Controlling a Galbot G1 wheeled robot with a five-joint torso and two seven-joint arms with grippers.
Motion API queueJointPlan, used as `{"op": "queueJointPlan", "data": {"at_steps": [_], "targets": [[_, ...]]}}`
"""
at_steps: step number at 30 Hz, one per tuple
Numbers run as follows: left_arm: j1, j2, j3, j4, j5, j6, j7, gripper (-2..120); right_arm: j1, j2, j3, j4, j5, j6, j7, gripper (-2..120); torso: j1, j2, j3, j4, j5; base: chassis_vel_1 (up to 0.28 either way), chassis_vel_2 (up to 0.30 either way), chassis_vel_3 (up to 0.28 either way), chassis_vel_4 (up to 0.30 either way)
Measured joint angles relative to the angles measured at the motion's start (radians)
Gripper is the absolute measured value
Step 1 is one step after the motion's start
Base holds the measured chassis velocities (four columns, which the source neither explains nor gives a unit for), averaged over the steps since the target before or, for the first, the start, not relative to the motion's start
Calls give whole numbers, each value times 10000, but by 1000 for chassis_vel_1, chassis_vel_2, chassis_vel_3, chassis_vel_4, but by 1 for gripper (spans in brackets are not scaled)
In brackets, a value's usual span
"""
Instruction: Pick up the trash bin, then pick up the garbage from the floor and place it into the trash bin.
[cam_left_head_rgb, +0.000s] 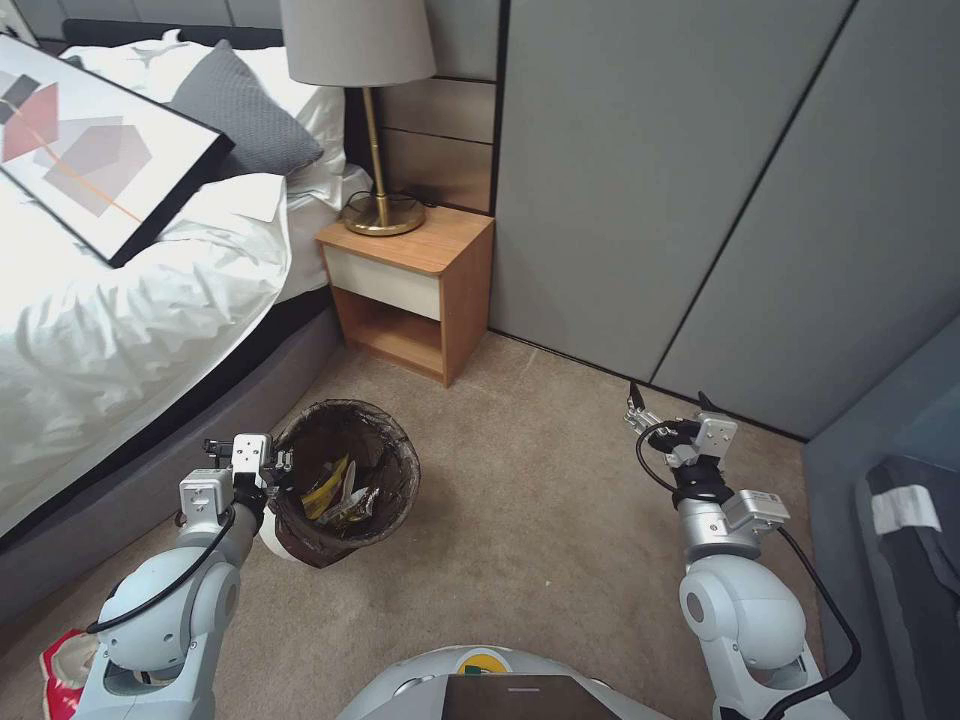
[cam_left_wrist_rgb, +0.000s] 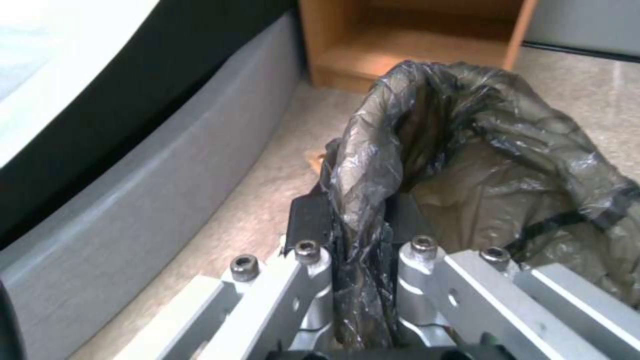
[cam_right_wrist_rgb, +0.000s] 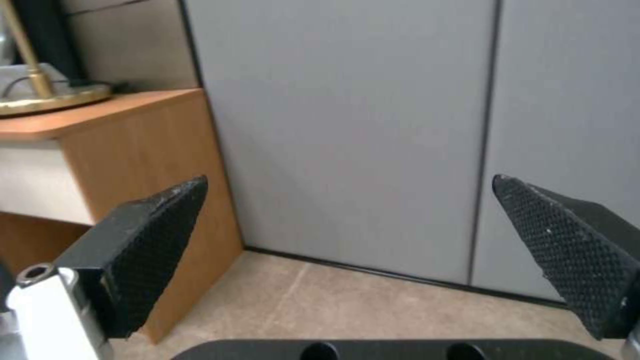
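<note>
Your left gripper is clamped on the trash bin rim w/ liner pinched, bin tilted by the bed edge above the floor. Right gripper hangs wide open, nothing in it.

Head camera high, facing down, wrist cameras close, sharing nightstand and carpet.

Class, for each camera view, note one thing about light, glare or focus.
Head view: even light, sharp, bent lines at the edges. Left wrist view: glare on the bin liner held in the left pincer; soft focus. Right wrist view: right pincer fingers slightly blurred.
</note>
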Motion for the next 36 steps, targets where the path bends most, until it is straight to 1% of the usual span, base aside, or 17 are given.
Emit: {"op": "queueJointPlan", "data": {"at_steps": [12,36], "targets": [[-18,15,2,16,-6,-5,-17,7,4,6,-60,-43,-49,13,-1,100,0,0,0,0,0,77,76,78,80],[0,-25,-9,90,65,-51,-15,7,87,3,-76,-192,-81,61,-15,100,0,-1,0,0,0,103,94,91,92]]}}
